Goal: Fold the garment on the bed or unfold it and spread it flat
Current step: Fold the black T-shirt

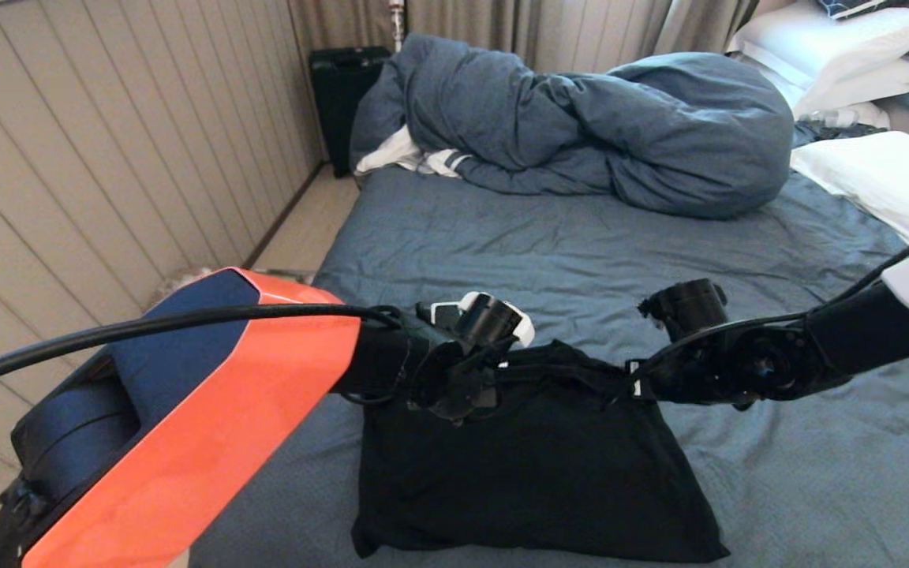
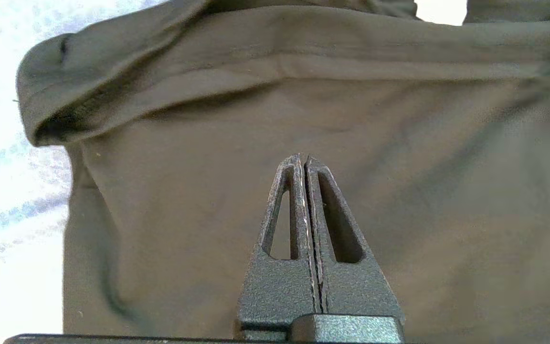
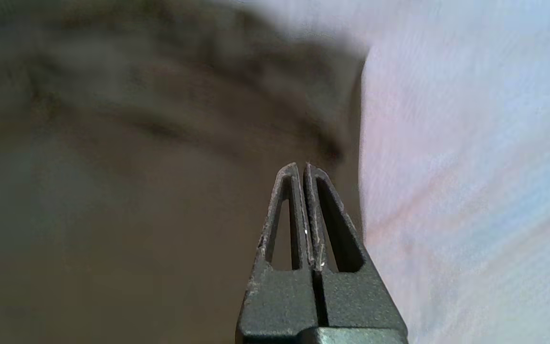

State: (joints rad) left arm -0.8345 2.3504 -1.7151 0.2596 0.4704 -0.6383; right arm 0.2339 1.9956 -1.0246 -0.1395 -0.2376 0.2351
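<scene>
The garment [image 1: 533, 473] lies on the bed [image 1: 549, 244] as a compact black block, roughly rectangular, directly under and in front of both hands. No sleeves stick out and no print shows, so it looks already folded at least once. Its far edge is bunched and raised between the two hands rather than lying flat. I judge the fold to be well along, with that far edge left to flatten or one more fold to make.

Its long axis is hard to call, since the block is nearly as deep as it is wide. The width runs from one hand to the other, and the near edge splays wider than the far one. Which end is the neck cannot be told.

The left hand [image 2: 303, 160] has its fingers pressed together with no cloth between them, the tips over the fabric just short of a rolled hem. The right hand [image 3: 302, 168] is clenched and empty too, poised beside the garment's side edge where it meets the sheet.

Well beyond both hands lie the bunched duvet [image 1: 596, 126] and the pillows [image 1: 841, 47].
</scene>
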